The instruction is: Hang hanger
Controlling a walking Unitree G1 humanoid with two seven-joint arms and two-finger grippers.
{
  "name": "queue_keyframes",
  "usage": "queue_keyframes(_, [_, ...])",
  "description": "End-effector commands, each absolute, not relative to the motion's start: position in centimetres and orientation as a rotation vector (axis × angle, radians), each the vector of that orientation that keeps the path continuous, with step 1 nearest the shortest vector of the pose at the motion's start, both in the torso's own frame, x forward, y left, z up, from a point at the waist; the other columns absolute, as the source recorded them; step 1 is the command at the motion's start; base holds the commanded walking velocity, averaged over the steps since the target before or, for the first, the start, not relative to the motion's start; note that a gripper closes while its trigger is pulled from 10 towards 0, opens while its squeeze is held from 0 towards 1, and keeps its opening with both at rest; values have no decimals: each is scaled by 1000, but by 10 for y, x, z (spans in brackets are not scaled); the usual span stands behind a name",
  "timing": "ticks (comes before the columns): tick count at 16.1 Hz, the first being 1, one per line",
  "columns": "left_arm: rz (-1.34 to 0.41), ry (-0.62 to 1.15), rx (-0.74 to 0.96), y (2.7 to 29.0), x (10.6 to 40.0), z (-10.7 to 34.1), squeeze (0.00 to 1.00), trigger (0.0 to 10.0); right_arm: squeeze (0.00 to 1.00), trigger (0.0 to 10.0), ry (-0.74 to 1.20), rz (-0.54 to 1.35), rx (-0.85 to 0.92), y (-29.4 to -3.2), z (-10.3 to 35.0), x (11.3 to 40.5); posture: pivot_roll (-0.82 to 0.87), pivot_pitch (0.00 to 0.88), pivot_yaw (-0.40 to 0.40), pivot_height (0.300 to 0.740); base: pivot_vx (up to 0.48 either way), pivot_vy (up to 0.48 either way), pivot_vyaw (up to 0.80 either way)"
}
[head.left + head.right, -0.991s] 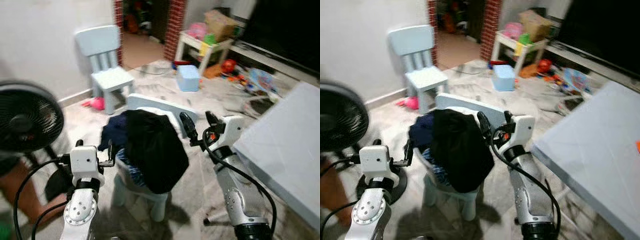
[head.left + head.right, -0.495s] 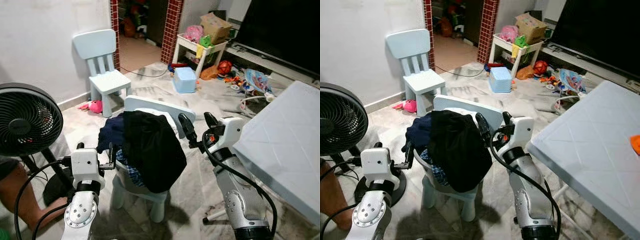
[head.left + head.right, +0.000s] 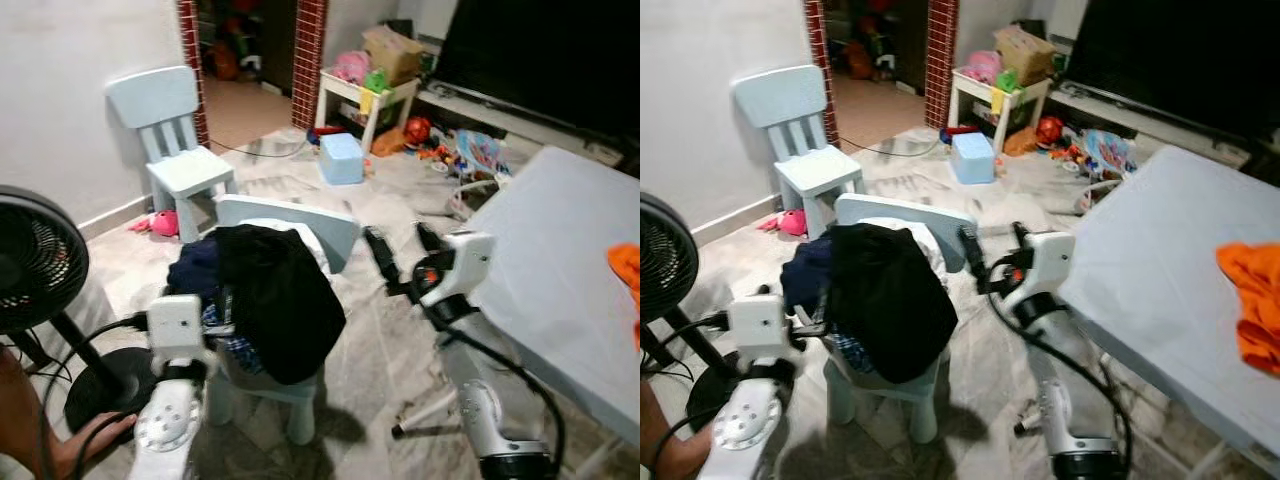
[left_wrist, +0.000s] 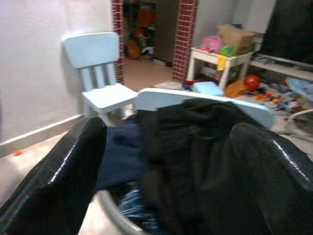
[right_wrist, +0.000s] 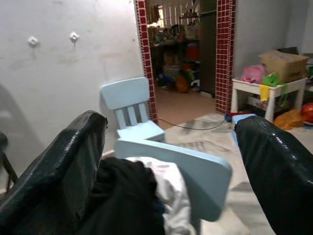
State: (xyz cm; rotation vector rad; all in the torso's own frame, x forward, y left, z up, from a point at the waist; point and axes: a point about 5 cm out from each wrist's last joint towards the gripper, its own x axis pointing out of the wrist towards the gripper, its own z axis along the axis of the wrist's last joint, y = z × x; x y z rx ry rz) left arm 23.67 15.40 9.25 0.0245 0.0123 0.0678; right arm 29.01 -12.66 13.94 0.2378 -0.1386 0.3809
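Your left gripper (image 3: 222,318) and right gripper (image 3: 402,246) are both wide open and empty beside the chair (image 3: 290,222), whose soft, floppy clothes (image 3: 275,295) hide any hanger.

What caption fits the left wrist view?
Open left tool faces dark clothes heaped on a blue chair.

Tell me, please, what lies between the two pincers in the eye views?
The small chair heaped with dark clothes sits between the left pincer and the right pincer, as the left eye view shows.
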Motion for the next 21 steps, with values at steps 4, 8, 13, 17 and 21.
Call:
queue_keyframes(4, [71,30,32,155,237,89,0,10000,0,10000,-146,389,226,-126,143,290,-41,0,-101,740,0,-254,0])
queue_keyframes(8, [72,32,31,154,237,88,0,10000,0,10000,-144,390,216,-126,143,289,-47,0,-102,740,0,-126,0])
queue_keyframes(13, [85,26,10,154,238,88,0,10000,0,10000,-141,393,195,-127,143,290,-48,0,-104,740,0,0,0])
queue_keyframes(17, [85,26,4,152,239,88,0,10000,0,10000,-149,422,148,-124,144,289,-52,0,-107,740,0,0,600])
queue_keyframes(21, [96,15,-18,151,247,92,0,10000,0,10000,-155,412,144,-125,147,293,-53,0,-113,740,0,0,800])
